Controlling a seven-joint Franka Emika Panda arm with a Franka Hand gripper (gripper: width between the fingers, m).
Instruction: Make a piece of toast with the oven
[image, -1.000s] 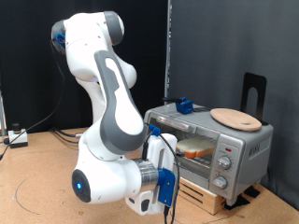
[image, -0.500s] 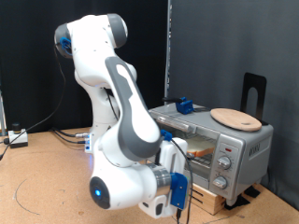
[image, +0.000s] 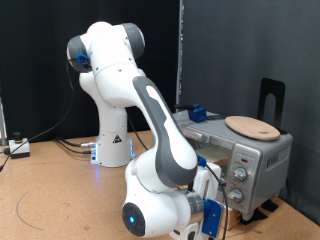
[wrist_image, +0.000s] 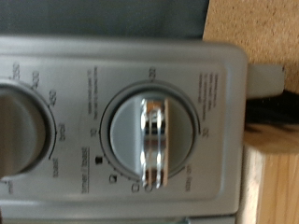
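Note:
The silver oven stands at the exterior view's right on a low wooden base. Its glass door is shut. My arm crosses in front of the door, so the piece of toast is partly hidden. My gripper hangs low in front of the oven's lower front, close to the knob panel; its fingers do not show. The wrist view is filled by that panel, with one silver timer knob in the middle and part of a second knob beside it. No fingers show there.
A round wooden board and a small blue object lie on the oven's top. A black stand rises behind it. The wooden base sticks out under the oven. Cables lie on the table at the exterior view's left.
My arm has swung down and towards the exterior view's right. The hand moved from beside the oven door to in front of the knob panel, and the arm now hides part of the toast.

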